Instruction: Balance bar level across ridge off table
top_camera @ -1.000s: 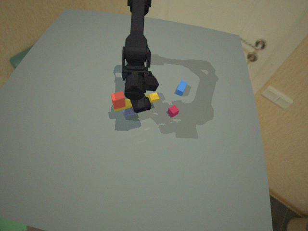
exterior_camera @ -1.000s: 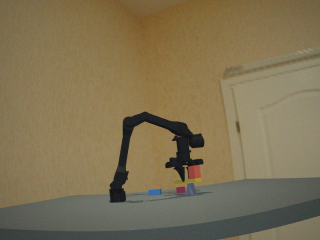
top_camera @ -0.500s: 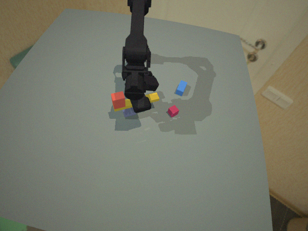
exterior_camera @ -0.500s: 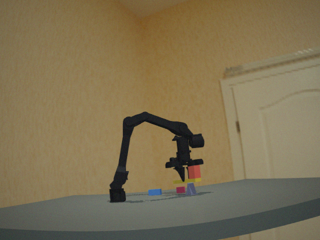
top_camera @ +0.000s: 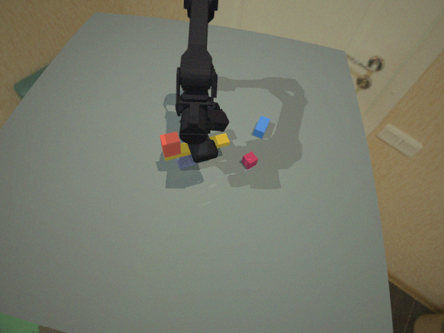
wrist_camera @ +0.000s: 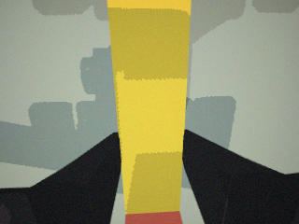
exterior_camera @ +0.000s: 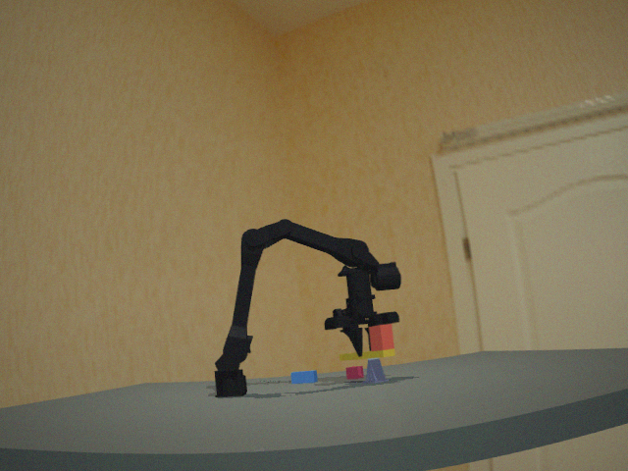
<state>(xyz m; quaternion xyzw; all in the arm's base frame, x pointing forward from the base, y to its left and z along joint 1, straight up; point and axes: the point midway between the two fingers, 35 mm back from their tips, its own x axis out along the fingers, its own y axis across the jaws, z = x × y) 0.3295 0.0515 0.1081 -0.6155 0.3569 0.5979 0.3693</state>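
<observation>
The yellow bar [top_camera: 222, 140] [exterior_camera: 349, 356] [wrist_camera: 151, 114] is held above the table and looks about level in the exterior view. A red-orange block [top_camera: 171, 143] [exterior_camera: 381, 338] [wrist_camera: 154, 218] stands on one end of it. My gripper [exterior_camera: 361, 353] [wrist_camera: 150, 138] is shut on the bar between its middle and the block, one finger on each long side. The purple ridge [top_camera: 186, 162] [exterior_camera: 375, 371] stands on the table beneath the bar, toward the block end. Its top is at or just below the bar's underside; contact cannot be told. The ridge is hidden in the wrist view.
A crimson block [top_camera: 250, 159] [exterior_camera: 354, 372] lies on the table near the ridge. A blue block [top_camera: 261, 127] [exterior_camera: 303, 376] lies farther toward the arm's base [exterior_camera: 231, 383], off to the side of the bar's free end.
</observation>
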